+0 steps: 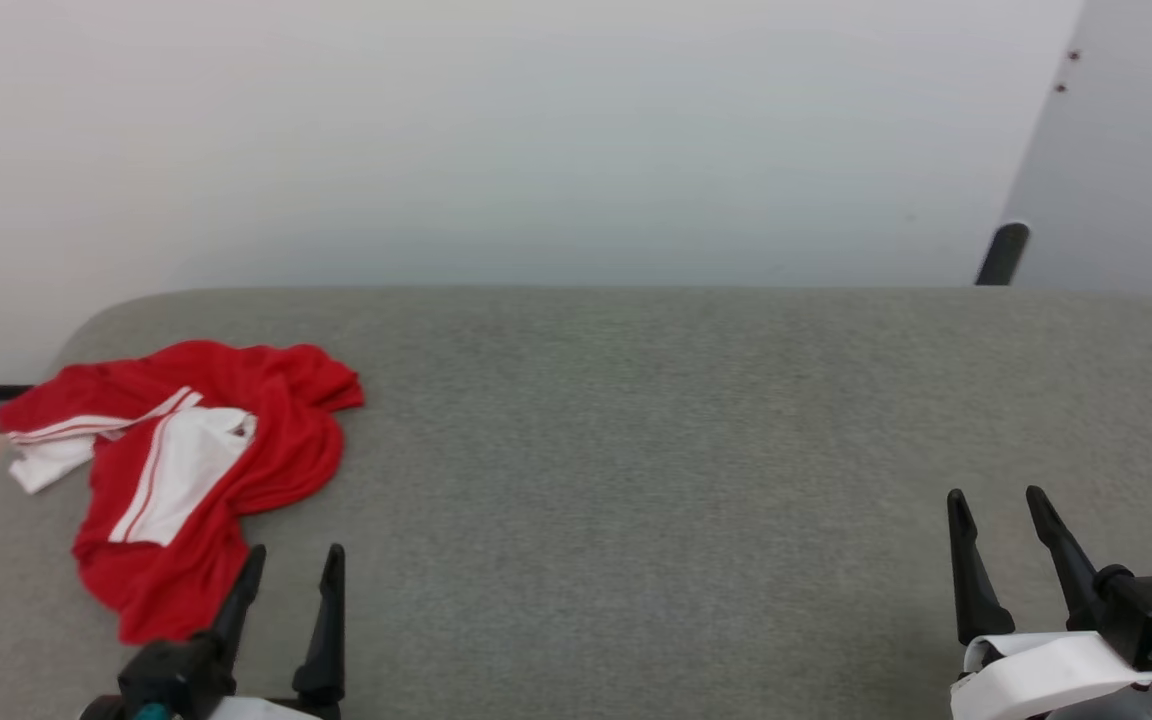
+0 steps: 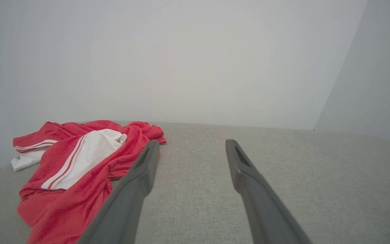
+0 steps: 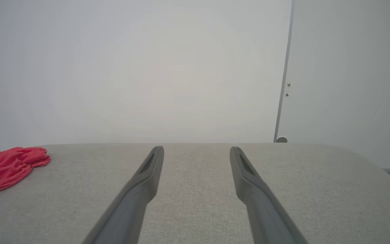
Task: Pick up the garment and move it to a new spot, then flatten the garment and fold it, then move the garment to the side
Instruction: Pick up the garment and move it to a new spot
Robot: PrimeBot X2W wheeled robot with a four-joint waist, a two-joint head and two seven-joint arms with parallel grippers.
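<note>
We saw the shirt point(image 1: 236, 440) crumpled on the table's point(image 1: 636, 450) left, just beside our left gripper point(image 1: 296, 550). It and the right gripper point(image 1: 994, 492) gaped wide, empty. We judged the shirt soft, light, best pinched at a raised fold.

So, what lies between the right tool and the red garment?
Bare grey surface lies between the right tool and the garment, as the head view shows; the left tool sits near the garment.

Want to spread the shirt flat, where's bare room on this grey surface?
The grey surface is bare from the garment across to the right claw, back to the wall. Crowded at the left end, where the garment lies beside the left claw.
</note>
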